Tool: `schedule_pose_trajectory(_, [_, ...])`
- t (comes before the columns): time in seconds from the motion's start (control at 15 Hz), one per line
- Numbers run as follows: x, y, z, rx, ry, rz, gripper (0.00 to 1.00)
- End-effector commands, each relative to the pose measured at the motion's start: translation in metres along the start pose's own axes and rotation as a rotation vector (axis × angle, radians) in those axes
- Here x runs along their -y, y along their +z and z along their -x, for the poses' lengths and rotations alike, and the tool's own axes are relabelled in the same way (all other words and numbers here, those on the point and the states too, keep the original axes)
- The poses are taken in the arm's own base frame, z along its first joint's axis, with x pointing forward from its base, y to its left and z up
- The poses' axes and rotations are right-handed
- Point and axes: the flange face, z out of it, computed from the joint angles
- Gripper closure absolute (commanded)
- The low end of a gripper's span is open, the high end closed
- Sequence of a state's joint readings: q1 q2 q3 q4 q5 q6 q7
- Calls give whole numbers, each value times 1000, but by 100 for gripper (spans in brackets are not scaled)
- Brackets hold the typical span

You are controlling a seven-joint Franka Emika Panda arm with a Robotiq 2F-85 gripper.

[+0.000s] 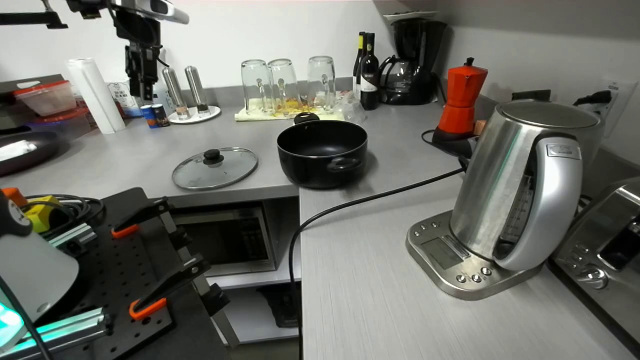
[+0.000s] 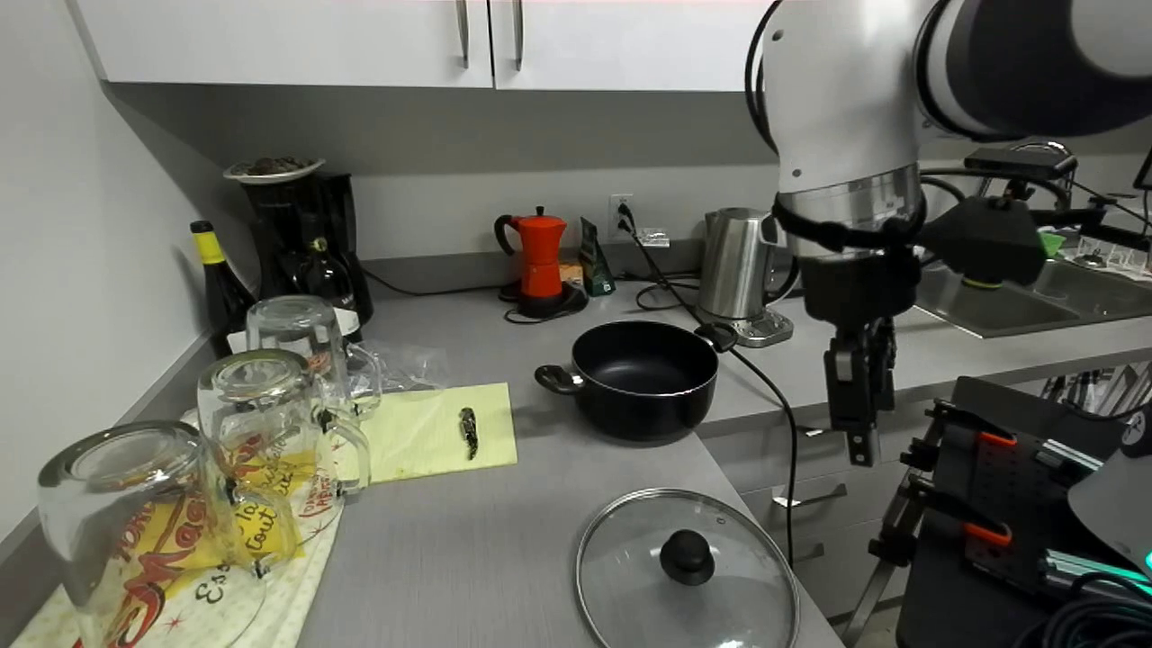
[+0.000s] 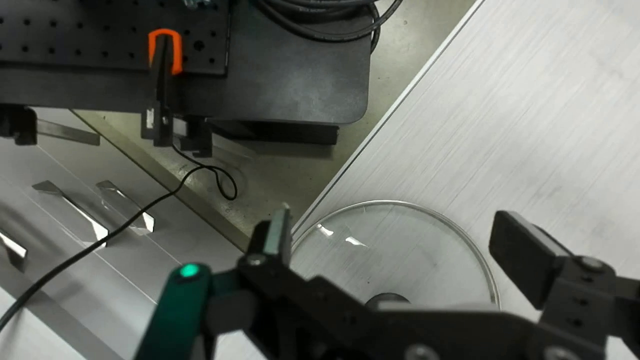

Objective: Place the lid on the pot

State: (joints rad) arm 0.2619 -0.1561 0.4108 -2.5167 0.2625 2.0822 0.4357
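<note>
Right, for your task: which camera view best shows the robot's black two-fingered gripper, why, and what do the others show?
The wrist view: the black two-fingered gripper appears large, its fingers plainly apart, though partly blurred. Both exterior views show it smaller, pointing down, its fingers seeming to overlap, so the gap is hard to judge there.

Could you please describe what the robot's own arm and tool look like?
The thick, rounded white arm has a charcoal joint section, a silvery metal collar, a black strap and a bowed black cable along its side. It ends in an angular, black, two-fingered tool. The wrist view shows small silvery screws and a green-tinted link with a bright green spot.
</note>
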Motion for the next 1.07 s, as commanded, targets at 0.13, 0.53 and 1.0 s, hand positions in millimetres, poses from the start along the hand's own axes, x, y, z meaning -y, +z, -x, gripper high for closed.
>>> schedule_pose_trajectory(0.13, [38, 38, -50, 17, -209, 91, 0])
schedule_pose_trajectory(0.53, [66, 78, -87, -29, -398, 159, 0])
schedule_pose_trajectory(1.0, [69, 114, -111, -53, -542, 141, 0])
